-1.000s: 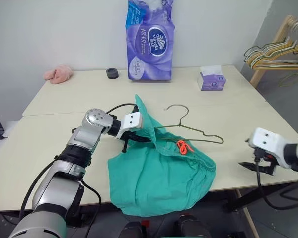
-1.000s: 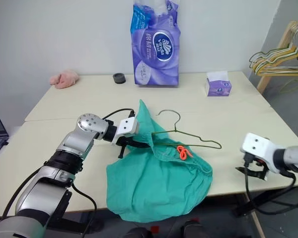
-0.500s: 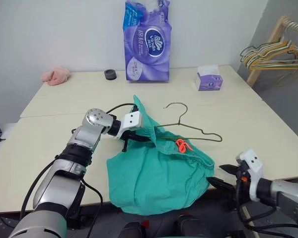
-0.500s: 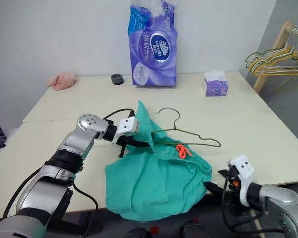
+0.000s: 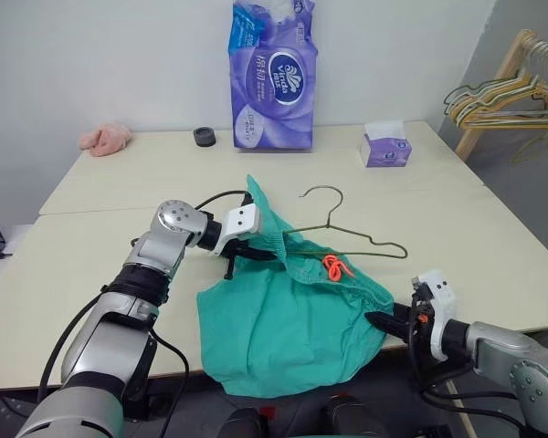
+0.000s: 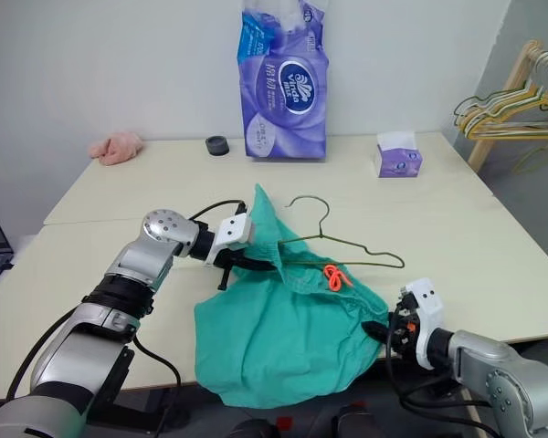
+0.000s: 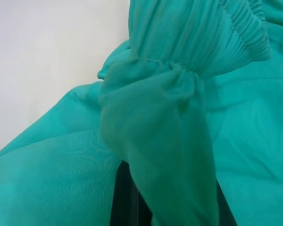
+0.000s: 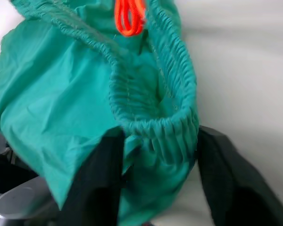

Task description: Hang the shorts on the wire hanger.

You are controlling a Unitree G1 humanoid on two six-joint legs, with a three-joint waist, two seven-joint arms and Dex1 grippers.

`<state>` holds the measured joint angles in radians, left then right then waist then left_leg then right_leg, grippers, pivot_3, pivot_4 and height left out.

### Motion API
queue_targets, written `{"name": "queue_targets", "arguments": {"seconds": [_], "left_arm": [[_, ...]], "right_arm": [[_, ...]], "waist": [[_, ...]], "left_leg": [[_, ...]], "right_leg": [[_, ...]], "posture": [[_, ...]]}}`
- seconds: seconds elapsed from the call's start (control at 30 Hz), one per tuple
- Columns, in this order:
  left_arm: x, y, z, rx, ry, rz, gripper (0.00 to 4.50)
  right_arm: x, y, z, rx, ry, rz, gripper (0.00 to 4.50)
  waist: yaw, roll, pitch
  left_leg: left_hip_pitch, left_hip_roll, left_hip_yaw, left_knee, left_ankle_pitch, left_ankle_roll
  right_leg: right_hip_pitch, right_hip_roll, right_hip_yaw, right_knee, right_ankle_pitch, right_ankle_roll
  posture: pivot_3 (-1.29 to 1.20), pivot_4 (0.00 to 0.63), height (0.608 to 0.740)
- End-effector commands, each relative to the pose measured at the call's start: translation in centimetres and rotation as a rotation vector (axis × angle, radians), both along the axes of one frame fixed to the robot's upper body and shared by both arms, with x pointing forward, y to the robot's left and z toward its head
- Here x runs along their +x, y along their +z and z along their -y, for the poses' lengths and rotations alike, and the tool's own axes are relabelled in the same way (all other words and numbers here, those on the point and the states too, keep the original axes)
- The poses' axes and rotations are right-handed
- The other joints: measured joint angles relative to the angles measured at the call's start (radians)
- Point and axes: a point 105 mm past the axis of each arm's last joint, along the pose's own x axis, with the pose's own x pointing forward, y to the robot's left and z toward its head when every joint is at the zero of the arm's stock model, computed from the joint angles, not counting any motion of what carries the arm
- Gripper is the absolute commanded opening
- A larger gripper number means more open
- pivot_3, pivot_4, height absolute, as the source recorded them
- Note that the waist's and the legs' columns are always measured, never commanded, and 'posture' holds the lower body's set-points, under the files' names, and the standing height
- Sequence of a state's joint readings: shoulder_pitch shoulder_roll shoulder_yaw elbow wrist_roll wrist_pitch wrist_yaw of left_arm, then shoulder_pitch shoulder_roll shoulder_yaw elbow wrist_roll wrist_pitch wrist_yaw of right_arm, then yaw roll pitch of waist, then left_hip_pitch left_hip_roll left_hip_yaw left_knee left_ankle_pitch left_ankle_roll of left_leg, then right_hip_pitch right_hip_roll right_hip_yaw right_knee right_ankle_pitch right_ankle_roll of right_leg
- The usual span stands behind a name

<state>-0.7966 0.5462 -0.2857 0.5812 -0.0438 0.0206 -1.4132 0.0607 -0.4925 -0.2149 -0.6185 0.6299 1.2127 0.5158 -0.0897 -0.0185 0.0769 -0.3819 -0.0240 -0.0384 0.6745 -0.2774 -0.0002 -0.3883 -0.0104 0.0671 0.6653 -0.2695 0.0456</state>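
Green shorts (image 5: 288, 319) lie mid-frame on the table (image 5: 119, 182), over the hanger (image 5: 352, 239). Left claw (image 5: 256, 251) pinches their waistband. Right claw (image 8: 155, 155), lower right, has its fingers around the band, not tight yet. Hanging is only begun.

The left gripper (image 5: 252, 248) is pinching the raised waistband of the teal shorts (image 5: 288, 328), which are lying partly over the wire hanger (image 5: 352, 239). The right gripper (image 5: 380, 321) is meeting their right edge.
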Motion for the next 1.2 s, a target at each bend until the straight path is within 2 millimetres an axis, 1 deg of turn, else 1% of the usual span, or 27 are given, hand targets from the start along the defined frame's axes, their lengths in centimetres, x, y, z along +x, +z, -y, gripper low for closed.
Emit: {"name": "queue_targets", "arguments": {"seconds": [0.03,0.13,0.2,0.27,0.33,0.4,0.5,0.6,0.73,0.93,1.0,1.2], "left_arm": [[0.1,2.8,0.0,-0.099,0.013,0.009,0.0],[-0.6,4.5,0.2,-0.19,0.011,-0.079,0.0],[-1.7,5.4,0.3,-0.226,-0.021,-0.142,0.0],[-2.8,5.9,0.3,-0.227,-0.057,-0.189,0.0],[-3.7,5.5,-0.2,-0.175,-0.085,-0.195,0.0],[-4.0,4.8,-1.0,-0.11,-0.093,-0.182,0.0],[-3.8,3.7,-1.8,-0.031,-0.094,-0.148,0.0],[-3.2,2.8,-2.4,0.02,-0.081,-0.102,0.0],[-3.1,2.1,-2.6,0.047,-0.095,-0.093,0.0],[-2.4,1.2,-2.9,0.093,-0.085,-0.056,0.0],[-2.2,0.8,-3.1,0.122,-0.082,-0.041,0.0],[-1.4,0.2,-3.5,0.163,-0.057,-0.002,0.0]], "right_arm": [[0.9,0.6,1.1,-0.048,-0.049,0.05,1.04],[1.4,0.8,2.5,-0.059,-0.096,0.058,0.02],[1.4,1.0,3.3,-0.066,-0.11,0.061,0.02],[1.5,1.1,4.1,-0.076,-0.128,0.061,0.02],[1.5,1.3,5.1,-0.093,-0.141,0.064,0.02],[1.4,1.7,5.7,-0.1,-0.141,0.069,0.02],[1.3,2.1,5.8,-0.103,-0.127,0.074,0.02],[1.0,2.5,5.5,-0.108,-0.096,0.081,0.02],[0.6,2.9,5.1,-0.109,-0.075,0.087,0.02],[0.1,3.5,4.4,-0.106,-0.043,0.102,0.02],[0.2,4.1,4.0,-0.079,-0.039,0.117,0.02],[-0.1,5.4,3.6,-0.108,0.022,0.144,0.02]], "waist": [[0.0,0.0,0.0],[-0.001,0.0,0.0],[-0.001,0.0,0.0],[-0.003,0.0,0.0],[-0.006,0.0,0.0],[-0.007,0.001,0.0],[-0.007,0.001,0.0],[-0.004,0.001,0.0],[-0.003,0.001,0.0],[-0.003,0.001,0.0],[-0.003,0.001,0.001],[-0.004,0.001,0.001]], "left_leg": [[0.0,0.0,0.0,0.0,0.0,0.0],[-0.001,0.0,0.0,0.0,0.0,0.0],[-0.001,0.0,0.0,0.0,0.0,0.0],[-0.001,0.0,0.0,0.0,0.0,0.0],[0.0,0.0,0.0,0.0,0.0,0.0],[0.0,0.0,0.0,0.0,0.0,0.0],[0.0,0.0,0.0,0.0,0.0,0.0],[0.0,0.0,0.0,0.0,0.0,0.0],[0.0,0.0,0.0,0.0,0.0,0.0],[0.0,0.0,0.001,0.0,0.0,0.0],[0.0,0.0,0.001,0.0,0.0,0.0],[0.0,0.0,0.001,0.0,0.0,0.0]], "right_leg": [[0.0,0.0,0.0,0.0,0.0,0.0],[0.0,0.0,0.0,0.0,0.0,0.0],[0.0,0.0,0.0,0.0,0.0,0.0],[0.0,0.001,0.0,0.0,0.0,0.0],[0.0,0.001,0.0,0.0,0.0,0.0],[0.0,0.001,0.0,0.0,0.0,0.0],[0.0,0.001,0.0,0.0,0.0,0.0],[0.0,0.001,0.0,-0.001,0.0,0.0],[0.0,0.001,0.001,-0.001,0.0,0.0],[0.0,0.001,0.001,-0.001,0.0,0.0],[0.0,0.001,0.001,-0.001,0.0,0.0],[0.0,0.001,0.001,-0.001,0.0,0.0]], "posture": [[-0.15,0.06,0.74],[-0.15,0.061,0.74],[-0.15,0.061,0.74],[-0.15,0.061,0.74],[-0.16,0.061,0.74],[-0.16,0.061,0.74],[-0.16,0.061,0.74],[-0.16,0.064,0.74],[-0.17,0.066,0.74],[-0.18,0.068,0.74],[-0.18,0.068,0.74],[-0.18,0.068,0.74]]}}
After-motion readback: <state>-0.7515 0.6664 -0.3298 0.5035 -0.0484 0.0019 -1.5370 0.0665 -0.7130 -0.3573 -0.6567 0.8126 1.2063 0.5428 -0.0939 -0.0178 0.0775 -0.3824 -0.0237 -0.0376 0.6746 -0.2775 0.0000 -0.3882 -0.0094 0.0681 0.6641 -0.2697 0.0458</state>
